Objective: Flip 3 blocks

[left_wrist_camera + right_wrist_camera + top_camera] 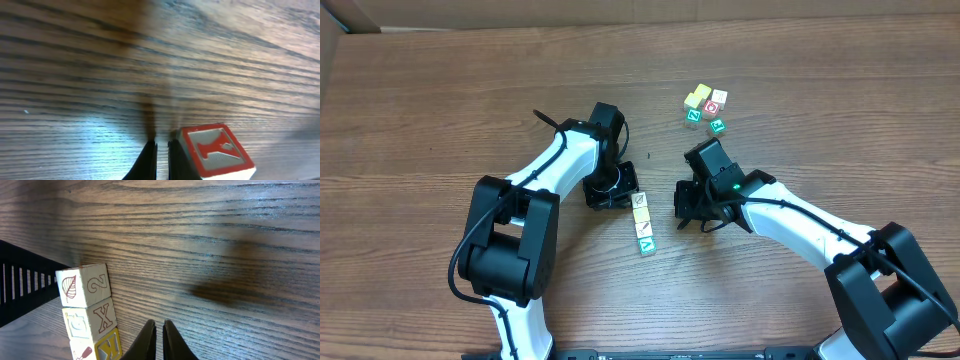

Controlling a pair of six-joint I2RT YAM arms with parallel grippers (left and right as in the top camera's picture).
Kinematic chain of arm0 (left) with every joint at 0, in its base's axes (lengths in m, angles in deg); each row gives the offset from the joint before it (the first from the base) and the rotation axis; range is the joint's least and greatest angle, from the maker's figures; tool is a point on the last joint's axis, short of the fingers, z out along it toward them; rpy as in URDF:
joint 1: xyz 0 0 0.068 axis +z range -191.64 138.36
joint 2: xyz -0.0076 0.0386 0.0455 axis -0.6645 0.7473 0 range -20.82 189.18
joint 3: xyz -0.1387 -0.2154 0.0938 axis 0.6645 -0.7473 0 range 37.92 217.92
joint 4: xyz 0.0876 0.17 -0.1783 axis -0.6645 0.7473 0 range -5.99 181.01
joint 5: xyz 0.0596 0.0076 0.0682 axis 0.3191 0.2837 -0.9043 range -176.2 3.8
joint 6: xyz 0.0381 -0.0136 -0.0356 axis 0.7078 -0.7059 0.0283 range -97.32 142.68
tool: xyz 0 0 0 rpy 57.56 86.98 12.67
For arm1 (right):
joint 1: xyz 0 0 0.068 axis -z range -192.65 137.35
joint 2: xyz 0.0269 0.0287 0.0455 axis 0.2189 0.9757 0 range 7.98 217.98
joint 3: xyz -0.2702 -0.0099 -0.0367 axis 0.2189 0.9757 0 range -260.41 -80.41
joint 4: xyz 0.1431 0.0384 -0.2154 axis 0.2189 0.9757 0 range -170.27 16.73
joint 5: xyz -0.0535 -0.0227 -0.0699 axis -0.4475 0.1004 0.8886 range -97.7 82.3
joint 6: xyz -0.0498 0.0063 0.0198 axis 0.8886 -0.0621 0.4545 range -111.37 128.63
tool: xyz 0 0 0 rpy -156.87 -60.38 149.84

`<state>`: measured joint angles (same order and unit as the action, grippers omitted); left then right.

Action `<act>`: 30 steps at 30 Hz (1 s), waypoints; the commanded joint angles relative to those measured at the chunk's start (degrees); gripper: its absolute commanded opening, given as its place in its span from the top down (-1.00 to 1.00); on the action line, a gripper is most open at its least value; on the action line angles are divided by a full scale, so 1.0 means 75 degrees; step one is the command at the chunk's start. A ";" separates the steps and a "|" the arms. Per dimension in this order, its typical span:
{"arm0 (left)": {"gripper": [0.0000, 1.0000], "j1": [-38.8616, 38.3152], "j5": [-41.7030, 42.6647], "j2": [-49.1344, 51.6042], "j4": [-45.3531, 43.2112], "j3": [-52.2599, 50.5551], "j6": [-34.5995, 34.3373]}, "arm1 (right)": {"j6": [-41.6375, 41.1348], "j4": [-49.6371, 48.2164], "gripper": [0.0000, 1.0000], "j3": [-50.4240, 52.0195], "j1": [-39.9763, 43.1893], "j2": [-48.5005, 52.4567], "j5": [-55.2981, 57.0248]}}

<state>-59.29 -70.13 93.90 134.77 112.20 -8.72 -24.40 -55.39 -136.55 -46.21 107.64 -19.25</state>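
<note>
Find a short row of blocks (pixel 643 222) mid-counter (pixel 440 110), between the arms, and a cluster (pixel 705 105) farther back. Note left jaws shut on nothing, tips down just beside a red-lettered block (pixel 215 150); right jaws likewise shut and empty, near the row. Expect light, stiff wooden cubes with smooth, probably slippery faces, apt to skid or twist. Pinch squarely across two opposite side faces, or tip at a top edge.
</note>
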 commanded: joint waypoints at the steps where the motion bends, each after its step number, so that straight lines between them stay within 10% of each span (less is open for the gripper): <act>1: 0.92 -0.0035 -0.0656 0.0003 0.0052 -0.0050 0.0166 | -0.0020 -0.0020 0.82 -0.0009 -0.0023 0.0047 0.0079; 6: 0.91 0.0143 -0.1367 0.0003 0.0207 -0.0050 0.0385 | -0.0017 -0.0029 0.79 -0.0009 -0.0023 0.0047 0.0093; 15: 0.58 0.1008 -0.1134 -0.0119 0.0889 -0.0026 0.1457 | 0.0012 0.0067 0.10 -0.0012 0.0192 0.0044 0.0254; 30: 0.63 0.1935 -0.0801 -0.3687 0.1495 -0.0026 0.1760 | 0.0854 0.3343 -0.06 -0.1276 0.0927 -0.0102 0.0163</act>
<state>-44.80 -76.99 76.63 145.46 111.87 3.69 -21.17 -32.48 -143.20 -39.59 107.62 -17.94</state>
